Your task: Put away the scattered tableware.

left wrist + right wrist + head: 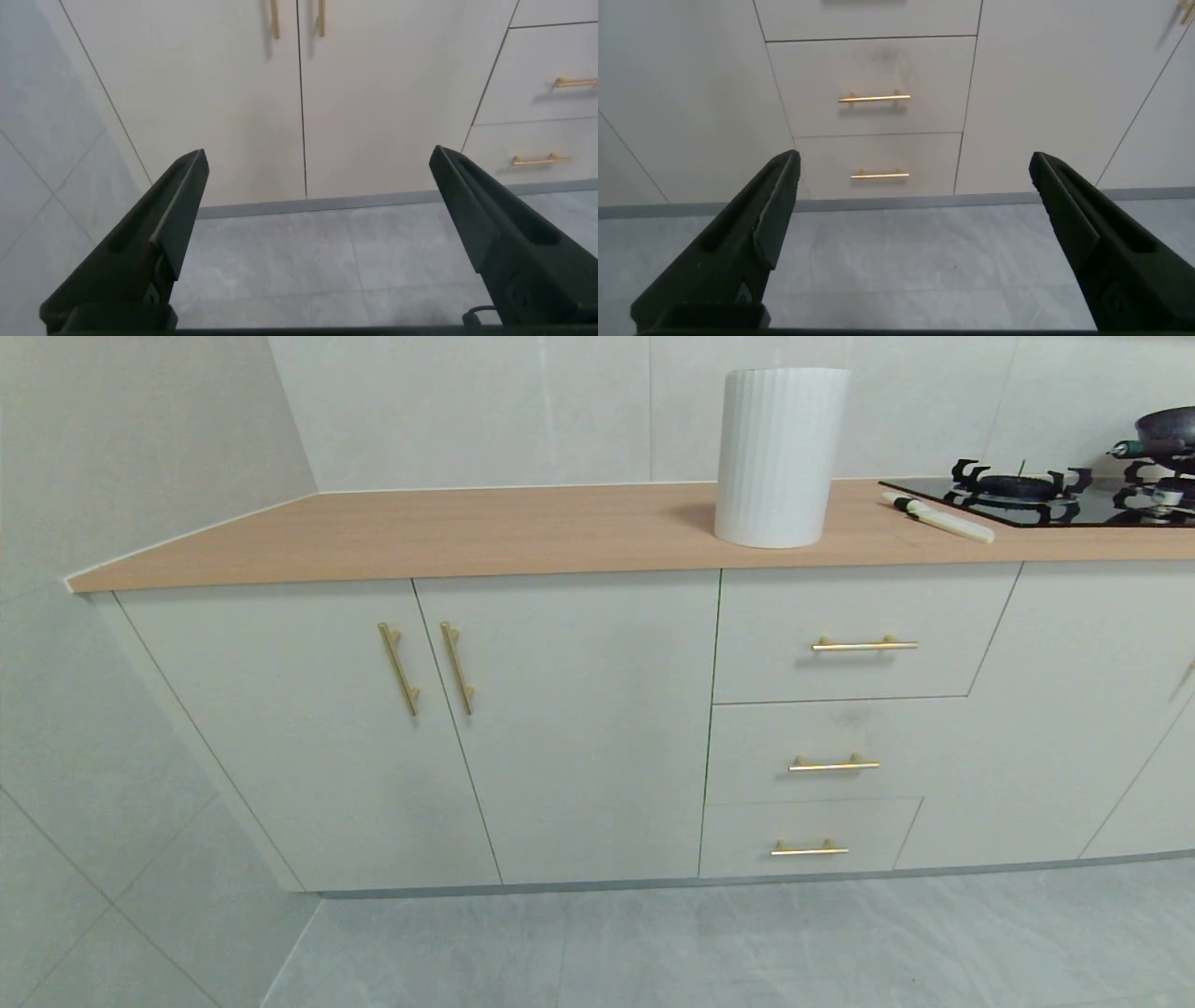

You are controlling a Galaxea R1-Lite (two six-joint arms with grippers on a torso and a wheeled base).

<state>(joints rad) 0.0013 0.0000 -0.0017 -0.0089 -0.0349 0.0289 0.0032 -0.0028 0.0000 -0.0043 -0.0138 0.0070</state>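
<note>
Two grippers are seen spread wide, with nothing held between the fingers. The left gripper (318,157) is positioned low over the grey floor tiles (280,261), facing the double cabinet doors (299,84). The right gripper (913,160) is positioned low in front of the drawer stack (873,93).

Tableware located: one white knife (936,517), laid flat on the wooden countertop (467,527), just beside the near corner of the black hob (1046,504). A white ribbed holder (778,457) is stood upright on the same countertop, near the knife on its left and apart from it. What is inside the holder cannot be seen.

A dark pan (1167,427) is set on the hob's far burner, cut off by the frame edge. The doors and all three drawers are seen shut, with gold bar handles on each.
</note>
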